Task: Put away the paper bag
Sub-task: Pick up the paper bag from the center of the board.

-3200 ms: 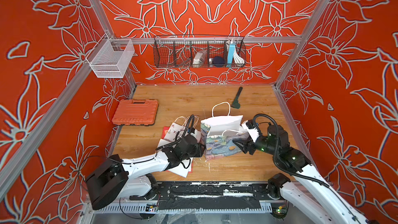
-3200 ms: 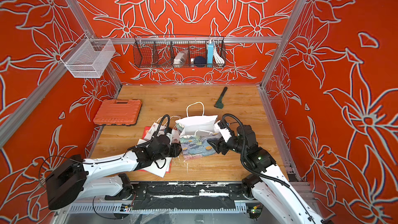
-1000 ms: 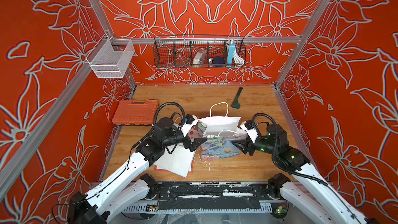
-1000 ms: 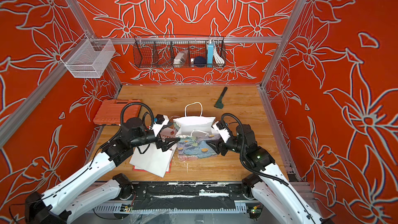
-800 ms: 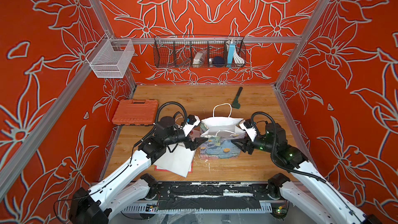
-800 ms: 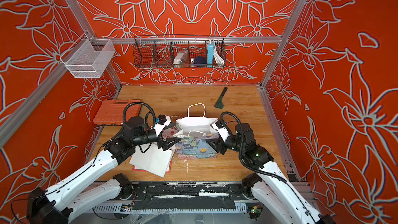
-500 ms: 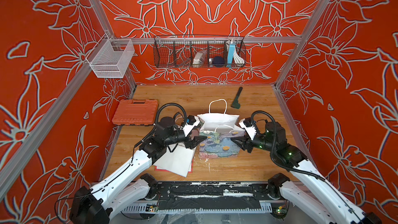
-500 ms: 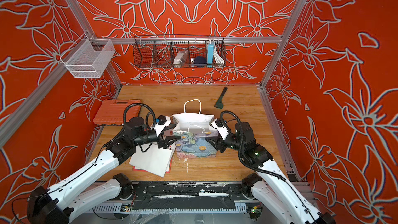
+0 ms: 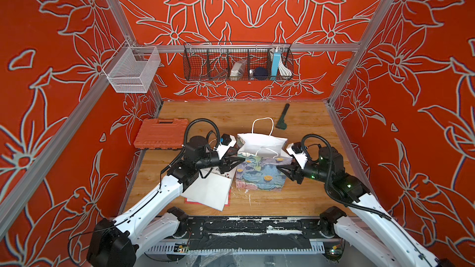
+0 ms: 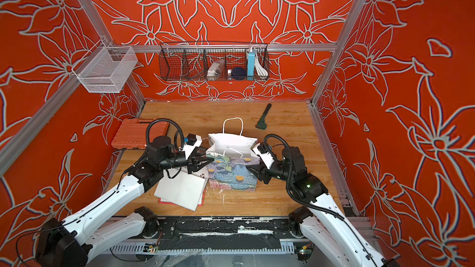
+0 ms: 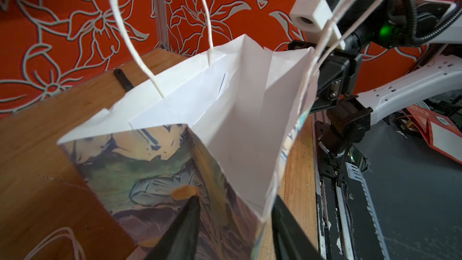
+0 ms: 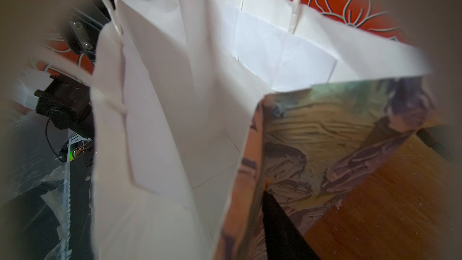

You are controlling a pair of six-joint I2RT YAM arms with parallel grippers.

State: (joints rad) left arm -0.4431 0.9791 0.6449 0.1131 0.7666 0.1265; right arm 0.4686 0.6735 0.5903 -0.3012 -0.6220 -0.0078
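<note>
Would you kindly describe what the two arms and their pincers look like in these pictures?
The left arm and right arm have white shells and black joints. A ribbed black cable loops above each wrist, beside a white boxy camera. The left pincer and right pincer are black and taper to points. Small green lights glow on the right arm.
</note>
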